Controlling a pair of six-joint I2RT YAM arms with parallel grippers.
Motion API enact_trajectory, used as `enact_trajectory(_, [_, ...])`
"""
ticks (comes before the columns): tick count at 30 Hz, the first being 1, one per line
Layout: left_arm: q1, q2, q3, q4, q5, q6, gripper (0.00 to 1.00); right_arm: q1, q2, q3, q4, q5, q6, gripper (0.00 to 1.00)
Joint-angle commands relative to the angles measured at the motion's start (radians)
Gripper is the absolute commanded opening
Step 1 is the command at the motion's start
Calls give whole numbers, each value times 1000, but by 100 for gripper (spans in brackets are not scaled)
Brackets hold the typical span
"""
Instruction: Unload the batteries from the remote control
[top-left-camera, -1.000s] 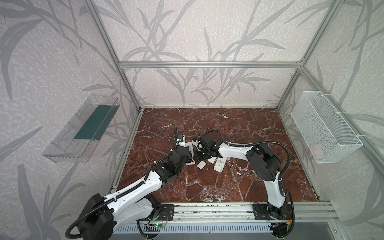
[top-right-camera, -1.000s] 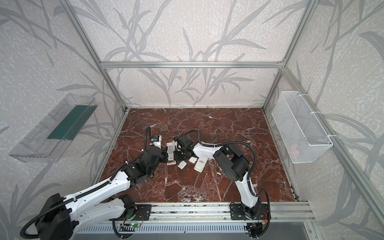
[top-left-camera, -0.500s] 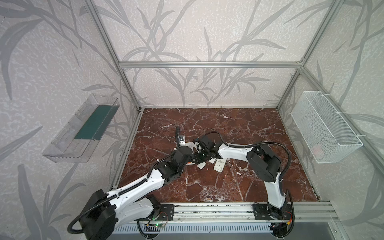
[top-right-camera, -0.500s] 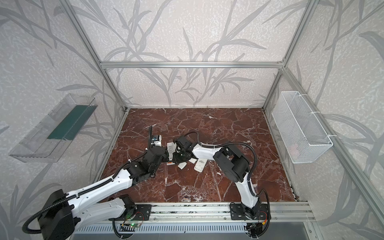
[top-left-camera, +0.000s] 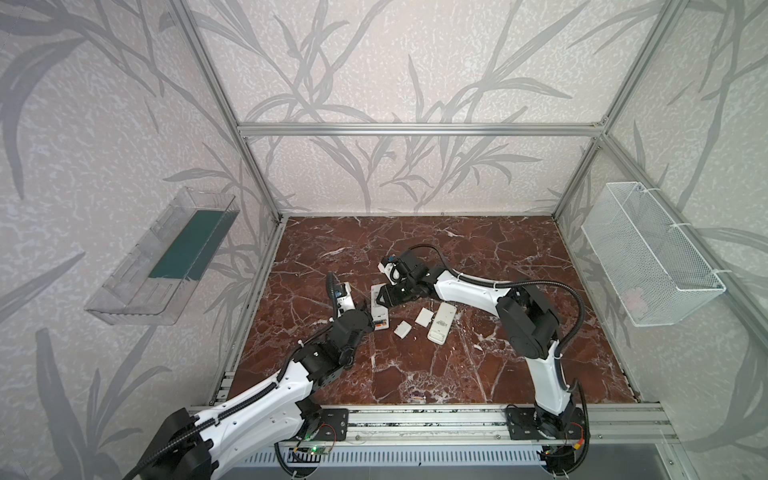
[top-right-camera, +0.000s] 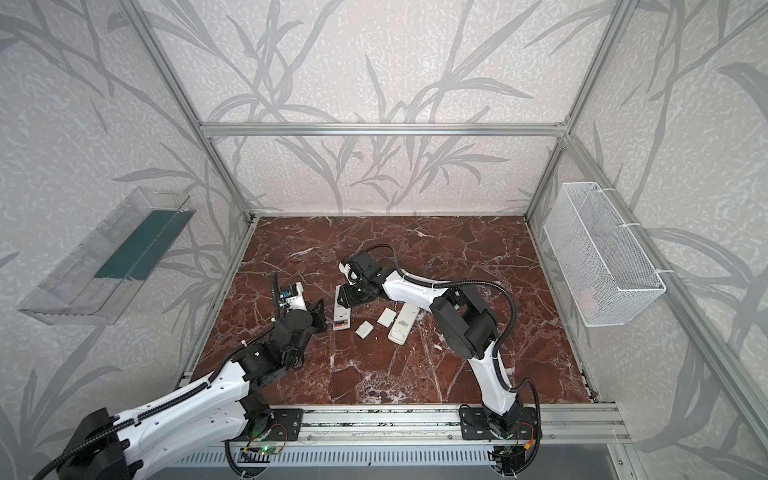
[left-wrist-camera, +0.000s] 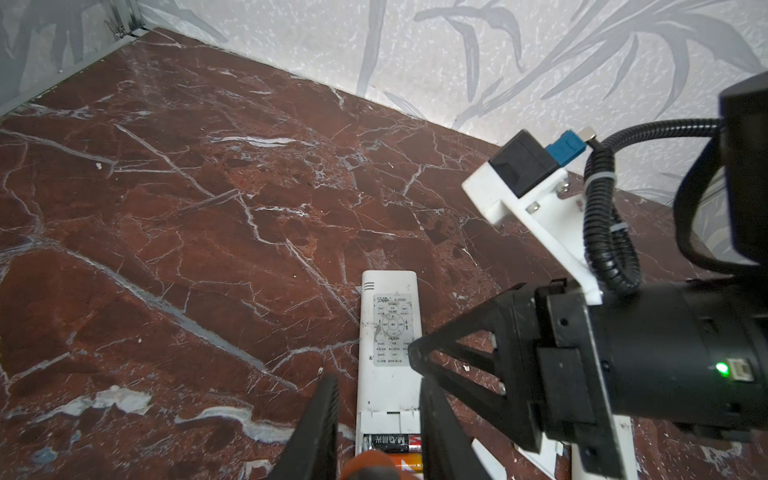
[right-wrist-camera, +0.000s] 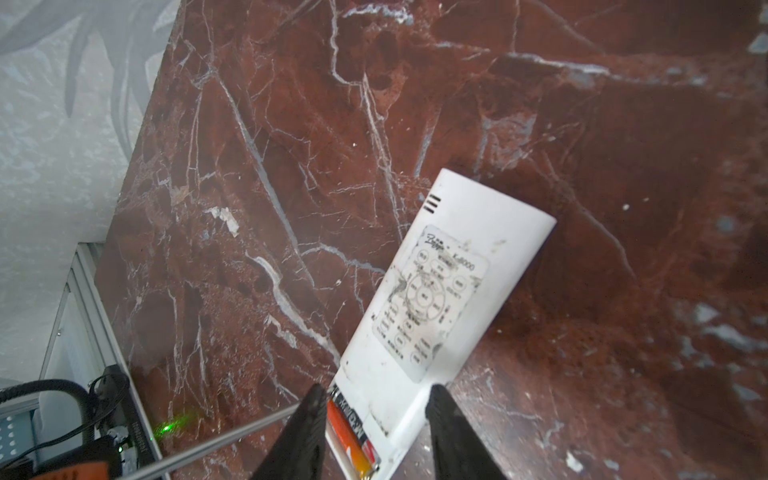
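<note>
a: start on the left. what's the left gripper (left-wrist-camera: 379, 384) doing?
b: it's clamped on the orange-handled screwdriver (right-wrist-camera: 216, 440), with the shaft aimed at the open end of the white remote control (top-left-camera: 379, 316).
a: and the batteries (right-wrist-camera: 348, 431)?
b: both sit in their compartment, side by side, one black and red, one orange. none out yet.
a: right gripper (right-wrist-camera: 376, 390)?
b: its jaws are apart, at the keypad side of the remote. i can't tell if they touch it.
a: so the risk?
b: i'd say the remote isn't pinned. a pry could shove it sideways toward the two white covers (top-left-camera: 402, 330) and the second remote (top-left-camera: 441, 328), or the tip could skid off. a sprung battery could also roll across the marble floor (top-left-camera: 457, 249).
</note>
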Motion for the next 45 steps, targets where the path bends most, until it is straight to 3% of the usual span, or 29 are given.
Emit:
enact_trajectory(1, [7,-6,-41,-31,-5,-38,0,-3,55,11,-70,12,-34,38])
enact_trajectory(11, [29,-106,-113,28,12,-106,0,-11,91,-2,-87,33,-50,28])
enact_trajectory(22, [83,-280,-216,72,28,-288,0,-14,91,-31,-75,23,-37,25])
enact_trajectory(30, [108,-304,-256,133,35,-418,0,-12,82,-60,-59,21,-26,23])
enact_trajectory(45, [147,-363,-241,107,82,-482,0,-11,78,-74,-47,18,-17,22])
